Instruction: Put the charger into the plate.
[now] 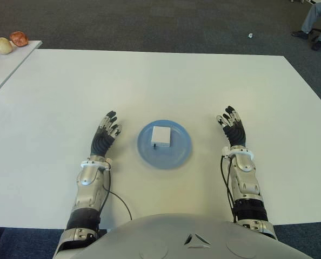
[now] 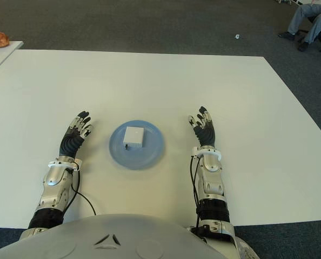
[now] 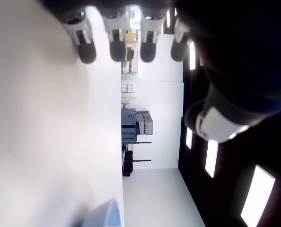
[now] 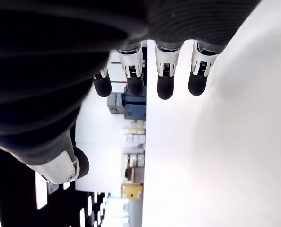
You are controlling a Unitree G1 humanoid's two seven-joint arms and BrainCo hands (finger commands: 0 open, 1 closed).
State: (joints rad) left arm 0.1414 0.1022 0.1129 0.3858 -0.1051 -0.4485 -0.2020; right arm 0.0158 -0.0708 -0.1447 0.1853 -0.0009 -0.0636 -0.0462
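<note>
Left eye view: charger (image 1: 161, 136) already sitting in plate (image 1: 179, 154) | left hand (image 1: 105, 134), right hand (image 1: 232, 127) flank it, fingers spread, empty | only risk now: a stray hand sweep bumping the plate

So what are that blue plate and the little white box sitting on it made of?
The plate looks like smooth plastic, maybe melamine: even pale blue with a soft sheen and a thin rim, though glazed ceramic can't be ruled out. The charger lying in it looks like matte white moulded plastic, with flat faces and rounded edges. Both hands are empty beside it.
</note>
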